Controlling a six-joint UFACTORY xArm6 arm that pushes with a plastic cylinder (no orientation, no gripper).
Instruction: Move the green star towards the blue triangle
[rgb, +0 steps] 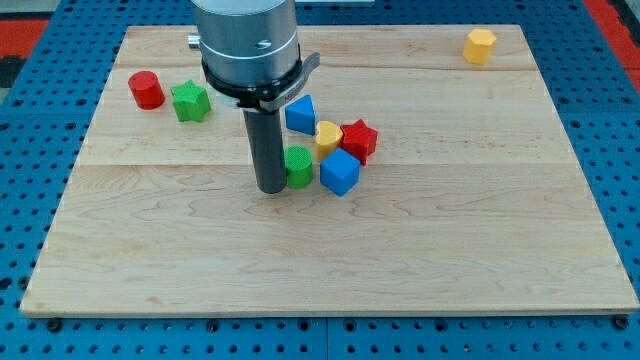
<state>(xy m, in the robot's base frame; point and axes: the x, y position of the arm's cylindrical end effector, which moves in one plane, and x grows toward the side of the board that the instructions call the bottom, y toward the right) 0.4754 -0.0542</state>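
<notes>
The green star (190, 101) lies near the view's upper left, just right of a red cylinder (146, 89). The blue triangle (300, 113) lies near the middle, right of the rod. My tip (272, 187) rests on the board directly left of a green round block (298, 166), touching or almost touching it. The tip is below and to the right of the green star, well apart from it, and below and left of the blue triangle.
A yellow heart (328, 135), a red star (359, 139) and a blue cube (339, 172) cluster right of the green round block. A yellow hexagonal block (480, 45) sits at the upper right. The wooden board (320, 260) lies on blue pegboard.
</notes>
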